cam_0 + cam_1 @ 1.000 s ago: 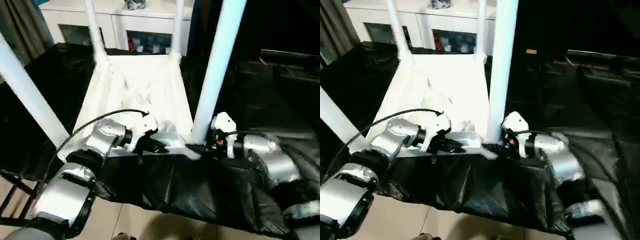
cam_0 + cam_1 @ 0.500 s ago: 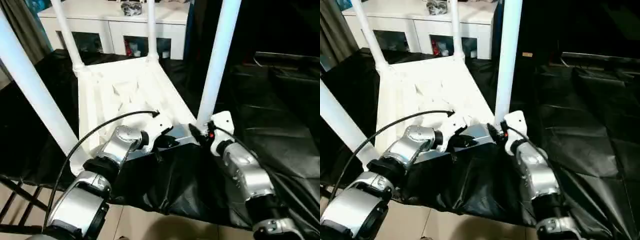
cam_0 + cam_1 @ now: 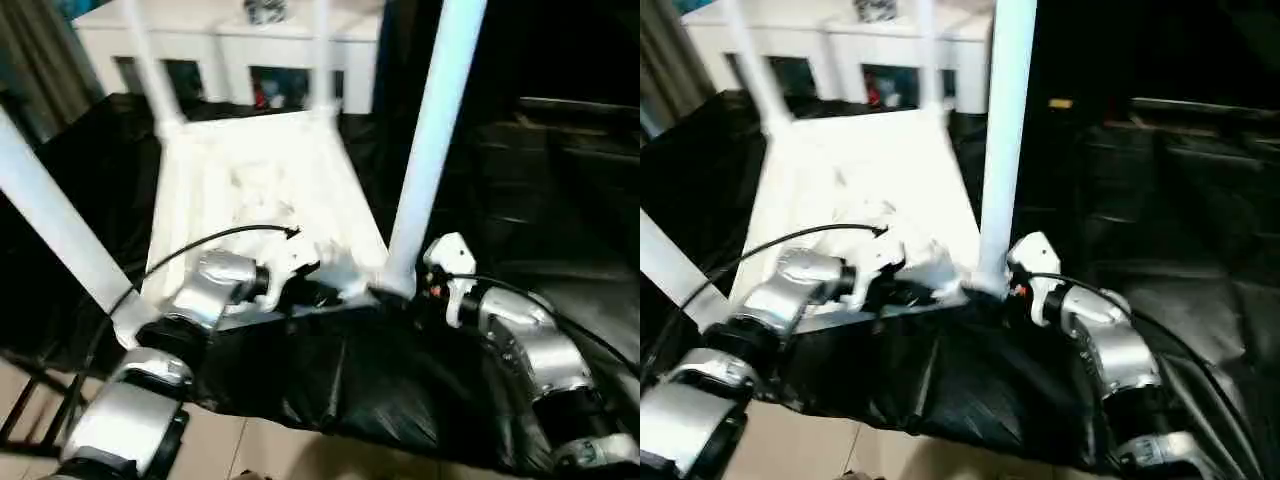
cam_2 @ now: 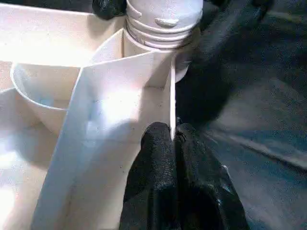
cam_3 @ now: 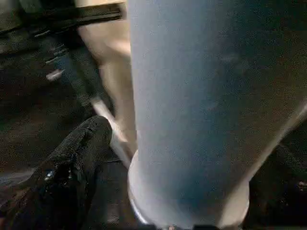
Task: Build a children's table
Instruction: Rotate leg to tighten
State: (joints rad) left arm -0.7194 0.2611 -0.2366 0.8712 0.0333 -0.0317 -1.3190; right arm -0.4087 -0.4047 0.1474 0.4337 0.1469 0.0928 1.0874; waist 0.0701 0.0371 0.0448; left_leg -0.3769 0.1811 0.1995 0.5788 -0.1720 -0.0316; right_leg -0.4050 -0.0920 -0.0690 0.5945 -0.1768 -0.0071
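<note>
White plastic makes up the children's table (image 3: 255, 190), which lies upside down on the black-covered counter (image 3: 560, 200), its ribbed underside facing up and its four long cylindrical legs (image 3: 432, 140) standing upright from rounded corner sockets. No brand, label or writing can be read anywhere on it. The left pincer (image 4: 175, 139) has its two black fingers pressed together, pinching the thin edge wall of the tabletop close to the near right corner socket, where the threaded base of a leg sits in its collar. The right pincer (image 3: 400, 295) is at the foot of that same near right leg, beside the socket; one black finger (image 5: 72, 167) lies just to the side of the leg's base, and the other is hidden, but the pincer is spread open, not gripping the leg. A white glass-door cabinet (image 3: 250, 50) stands behind the counter.
</note>
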